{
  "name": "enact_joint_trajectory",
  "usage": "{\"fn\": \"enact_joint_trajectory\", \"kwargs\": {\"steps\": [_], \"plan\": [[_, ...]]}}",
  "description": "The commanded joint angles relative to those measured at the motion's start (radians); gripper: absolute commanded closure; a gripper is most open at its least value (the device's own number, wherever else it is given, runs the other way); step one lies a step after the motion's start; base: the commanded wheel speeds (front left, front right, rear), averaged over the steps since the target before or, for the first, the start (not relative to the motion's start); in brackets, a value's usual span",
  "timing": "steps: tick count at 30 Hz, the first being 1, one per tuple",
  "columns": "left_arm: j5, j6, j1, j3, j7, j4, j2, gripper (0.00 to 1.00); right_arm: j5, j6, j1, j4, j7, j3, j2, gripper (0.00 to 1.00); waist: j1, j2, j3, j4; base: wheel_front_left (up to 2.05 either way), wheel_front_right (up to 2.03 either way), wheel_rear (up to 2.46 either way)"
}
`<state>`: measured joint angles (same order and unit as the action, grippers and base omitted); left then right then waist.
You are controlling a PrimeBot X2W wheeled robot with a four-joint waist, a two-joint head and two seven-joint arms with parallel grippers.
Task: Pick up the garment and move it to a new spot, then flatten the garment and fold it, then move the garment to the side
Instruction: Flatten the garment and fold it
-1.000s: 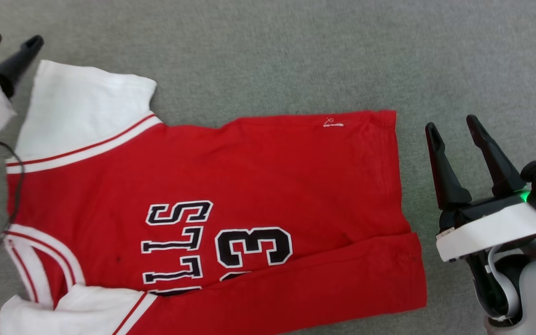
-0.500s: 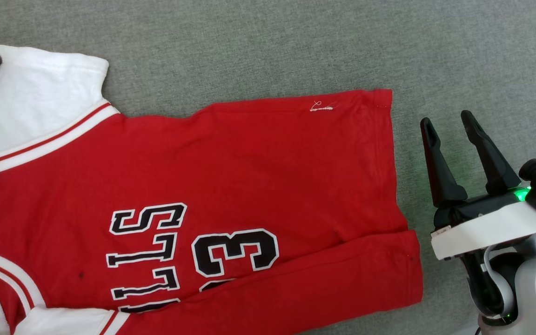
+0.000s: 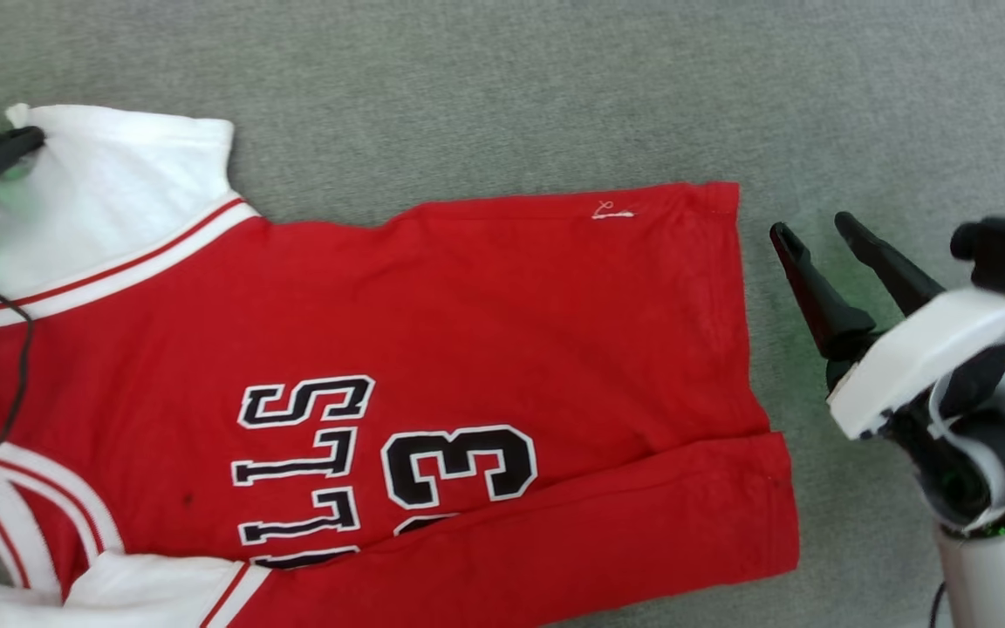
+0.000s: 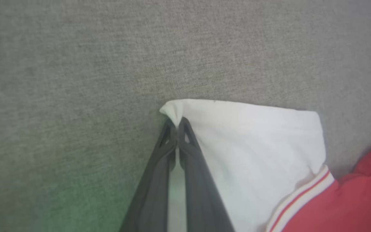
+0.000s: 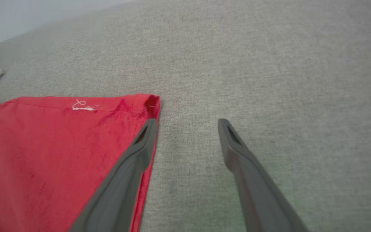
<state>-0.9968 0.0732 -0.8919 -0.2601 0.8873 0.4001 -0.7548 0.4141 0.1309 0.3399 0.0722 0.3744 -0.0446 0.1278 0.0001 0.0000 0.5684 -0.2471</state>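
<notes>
The left gripper (image 4: 176, 125) is clamping the white sleeve corner (image 4: 172, 111) of the shirt (image 3: 485, 323), which is lying flat between both grippers. The right gripper (image 5: 187, 124) is hovering with fingers apart, the red hem corner (image 5: 151, 103) just ahead of its left finger. It should be taking that corner deep before both are lifting together.

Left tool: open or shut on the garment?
Shut on it. In the left wrist view the left tool has its tips pressed together, pinching the white sleeve corner of the garment.
</notes>
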Motion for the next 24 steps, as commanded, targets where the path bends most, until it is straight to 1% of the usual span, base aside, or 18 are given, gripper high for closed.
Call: {"fn": "enact_joint_trajectory", "kwargs": {"steps": [1, 4, 7, 12, 15, 16, 17, 18, 21, 22, 24], "plan": [[0.009, 0.008, 0.006, -0.018, -0.003, 0.003, 0.014, 1.0, 0.027, 0.0, 0.036, -0.016, 0.056, -0.002, 0.018, 0.0, -0.0001, 0.0, -0.016, 0.025, 0.0, 0.0, 0.0], [0.006, 0.017, -0.036, -0.014, -0.032, -0.025, 0.035, 1.0, 0.068, 0.0, 0.085, -0.044, 0.201, -0.006, 0.055, 0.0, -0.0001, 0.0, -0.02, 0.06, 0.0, 0.0, 0.0], [0.004, 0.026, -0.059, -0.016, -0.055, -0.052, 0.051, 1.0, 0.095, 0.0, 0.129, -0.062, 0.314, -0.001, 0.075, 0.0, -0.0001, 0.0, -0.012, 0.097, 0.0, 0.0, 0.0], [0.009, 0.038, -0.079, -0.033, -0.077, -0.104, 0.068, 1.0, 0.095, 0.0, 0.199, -0.102, 0.431, -0.008, 0.093, 0.0, -0.0001, 0.0, 0.014, 0.144, 0.0, 0.0, 0.0], [0.015, 0.041, -0.065, -0.042, -0.093, -0.13, 0.076, 1.0, 0.083, 0.0, 0.213, -0.155, 0.516, -0.023, 0.097, 0.0, -0.0001, 0.0, 0.024, 0.162, 0.0, 0.0, 0.0], [0.02, 0.042, -0.058, -0.045, -0.1, -0.137, 0.074, 1.0, 0.078, -0.001, 0.209, -0.175, 0.551, -0.026, 0.095, 0.19, -0.0001, 0.0, 0.025, 0.166, 0.0, 0.0, 0.0], [0.022, 0.042, -0.053, -0.048, -0.102, -0.142, 0.074, 1.0, 0.072, -0.001, 0.209, -0.184, 0.578, -0.033, 0.094, 0.64, -0.0001, 0.0, 0.026, 0.17, 0.0, 0.0, 0.0], [0.022, 0.043, -0.05, -0.05, -0.108, -0.147, 0.077, 1.0, 0.074, -0.001, 0.207, -0.194, 0.605, -0.036, 0.09, 1.0, -0.0001, 0.0, 0.026, 0.173, 0.0, 0.0, 0.0], [0.026, 0.045, -0.039, -0.054, -0.12, -0.156, 0.08, 1.0, 0.06, 0.0, 0.21, -0.194, 0.654, -0.039, 0.093, 1.0, -0.0001, 0.0, 0.019, 0.18, 0.0, 0.0, 0.0], [0.034, 0.046, -0.016, -0.051, -0.155, -0.156, 0.082, 1.0, 0.05, 0.0, 0.255, -0.129, 0.616, -0.032, 0.119, 1.0, -0.0001, 0.0, -0.013, 0.186, 0.0, 0.0, 0.0], [0.036, 0.043, 0.0, -0.045, -0.178, -0.158, 0.082, 1.0, 0.035, 0.0, 0.264, -0.107, 0.579, -0.016, 0.132, 1.0, -0.0001, 0.0, -0.037, 0.188, 0.0, 0.0, 0.0]]}}
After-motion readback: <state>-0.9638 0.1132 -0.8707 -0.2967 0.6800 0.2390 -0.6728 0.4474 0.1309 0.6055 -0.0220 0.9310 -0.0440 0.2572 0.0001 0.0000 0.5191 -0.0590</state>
